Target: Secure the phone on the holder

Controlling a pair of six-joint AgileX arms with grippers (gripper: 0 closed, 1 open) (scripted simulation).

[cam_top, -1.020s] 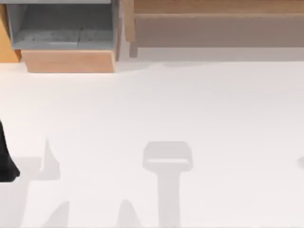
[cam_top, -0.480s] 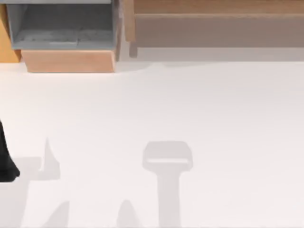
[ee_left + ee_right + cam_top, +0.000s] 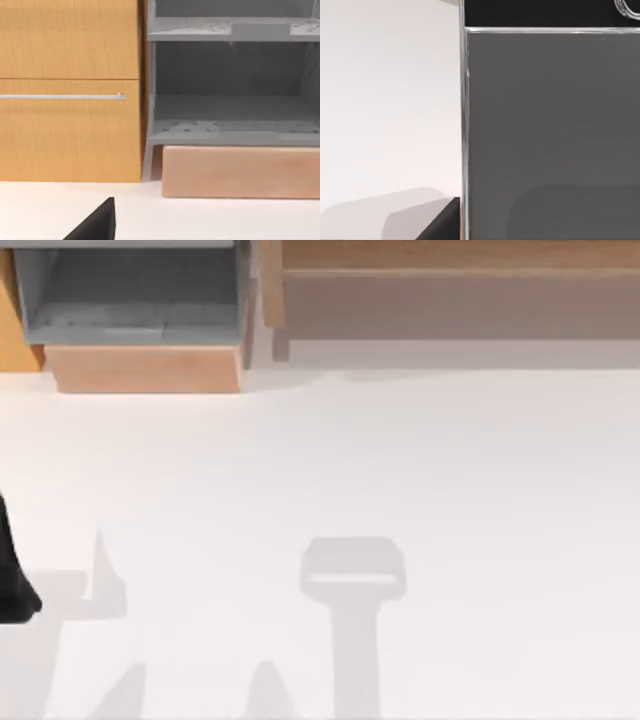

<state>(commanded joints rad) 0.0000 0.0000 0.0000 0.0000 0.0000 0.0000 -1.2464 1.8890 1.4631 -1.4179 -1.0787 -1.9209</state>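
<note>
Phone (image 3: 550, 130) right up against the right wrist camera, looks carried. Next up: finding the holder. Can't tell either gripper's finger state

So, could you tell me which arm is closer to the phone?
Right: its wrist camera looks onto the phone from close up. The left arm sits at the table's left edge.

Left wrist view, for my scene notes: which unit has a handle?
The orange wooden cabinet, crossed by a thin silver bar handle; the grey shelf unit beside it is open-fronted.
</note>
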